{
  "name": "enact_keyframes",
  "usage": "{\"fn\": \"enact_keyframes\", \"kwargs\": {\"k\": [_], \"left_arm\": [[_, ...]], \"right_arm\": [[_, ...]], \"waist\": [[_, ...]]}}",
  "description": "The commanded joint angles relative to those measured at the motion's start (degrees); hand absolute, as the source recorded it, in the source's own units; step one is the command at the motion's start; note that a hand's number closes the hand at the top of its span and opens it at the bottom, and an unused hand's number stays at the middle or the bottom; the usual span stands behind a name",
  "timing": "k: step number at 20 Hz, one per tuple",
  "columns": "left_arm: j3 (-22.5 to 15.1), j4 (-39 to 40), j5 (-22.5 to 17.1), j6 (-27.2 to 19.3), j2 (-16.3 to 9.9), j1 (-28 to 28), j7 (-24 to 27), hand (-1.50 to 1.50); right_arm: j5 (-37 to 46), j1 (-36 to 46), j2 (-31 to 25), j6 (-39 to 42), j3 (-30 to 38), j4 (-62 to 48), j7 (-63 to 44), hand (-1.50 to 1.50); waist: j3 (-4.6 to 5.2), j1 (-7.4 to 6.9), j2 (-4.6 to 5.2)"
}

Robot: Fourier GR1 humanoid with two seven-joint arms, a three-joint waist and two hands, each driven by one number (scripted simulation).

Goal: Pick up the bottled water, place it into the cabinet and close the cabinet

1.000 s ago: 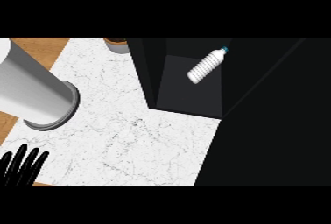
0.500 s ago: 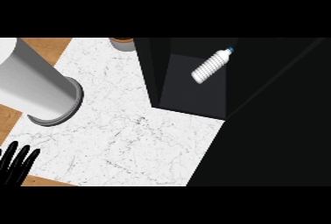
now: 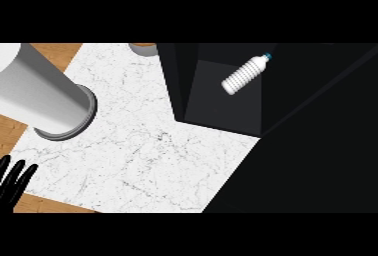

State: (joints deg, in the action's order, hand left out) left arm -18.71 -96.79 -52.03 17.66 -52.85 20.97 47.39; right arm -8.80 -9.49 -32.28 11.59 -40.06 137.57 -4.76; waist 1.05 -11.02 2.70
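The bottled water (image 3: 246, 74) lies on its side on a dark floor inside the black cabinet (image 3: 221, 107), near the top of the view. Its long side runs on a slant, with the small blue cap pointing up and to the right.

Only the left hand (image 3: 13, 181) shows. It rests at the bottom left edge, black fingers (image 3: 22, 175) straight and pointing up, holding nothing. The bottle is far away from it, up and to the right, across the white marble surface (image 3: 148, 150).

The right hand is not in sight, so I cannot say which hand is nearer. I think the bottle is already put away, and closing the cabinet is what is left.

A big grey cylinder (image 3: 40, 92) stands to the left.
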Motion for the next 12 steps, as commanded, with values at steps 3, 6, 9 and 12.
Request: {"fn": "enact_keyframes", "kwargs": {"k": [3,6,9,12], "left_arm": [[1.20,-0.16,-0.85,2.42,-1.03,0.06,0.53,-1.50],[1.29,-0.05,-1.19,2.69,-0.81,0.28,0.30,-1.50],[2.87,0.24,-2.95,3.21,-1.77,-0.18,-0.50,-1.50],[3.39,2.40,-2.76,3.87,-1.01,1.19,0.76,-1.50]], "right_arm": [[-8.12,6.35,11.27,-6.12,1.00,-8.67,-7.02,1.50],[-13.85,12.15,15.90,-5.86,2.12,-14.39,-9.20,1.50],[-17.95,16.56,18.68,-6.33,5.44,-19.87,-11.67,1.50],[-17.15,20.86,20.10,-7.56,10.69,-24.54,-11.71,1.50]], "waist": [[-0.32,-1.07,0.30],[-0.47,-1.56,0.19],[-0.63,-0.09,0.01],[-0.55,0.87,-0.55]]}}
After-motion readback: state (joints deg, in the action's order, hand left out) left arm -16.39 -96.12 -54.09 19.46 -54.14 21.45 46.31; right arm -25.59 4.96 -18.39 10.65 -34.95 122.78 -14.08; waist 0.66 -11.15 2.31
